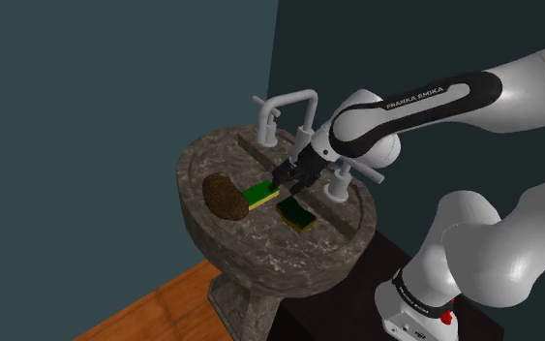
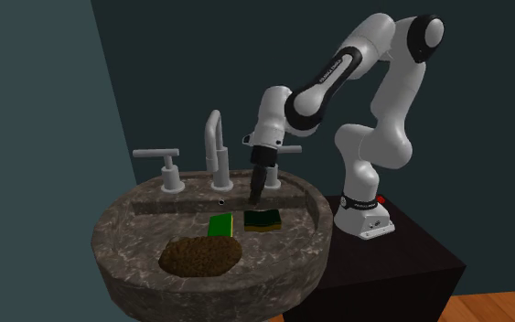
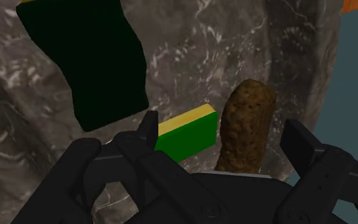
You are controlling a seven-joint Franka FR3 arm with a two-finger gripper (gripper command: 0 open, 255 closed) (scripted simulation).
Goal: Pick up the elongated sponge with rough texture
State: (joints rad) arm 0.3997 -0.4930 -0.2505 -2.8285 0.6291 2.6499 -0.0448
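Spread wide and holding nothing, the black gripper (image 3: 223, 130) hovers over the basin of a mottled stone sink (image 1: 260, 257); between its fingers, further down, lie the end of a bright green sponge with a yellow edge (image 3: 185, 135) and the elongated brown sponge (image 3: 247, 127), rough and pitted all over. From the shoulder view the brown sponge rests in the bowl toward that view's left, just beside the green one and perhaps touching it, though the angle leaves that uncertain; a darker green sponge (image 1: 297, 215) lies apart on the other side of the gripper, below the grey faucet (image 1: 289, 102). By the look of it the approach is under way and the grasp has not begun; the gripper stands nearer the green sponge than the brown. The next move likely calls for sliding across until the brown sponge sits centred between the fingers, straddling its narrow width, then descending and closing without catching its green neighbour.
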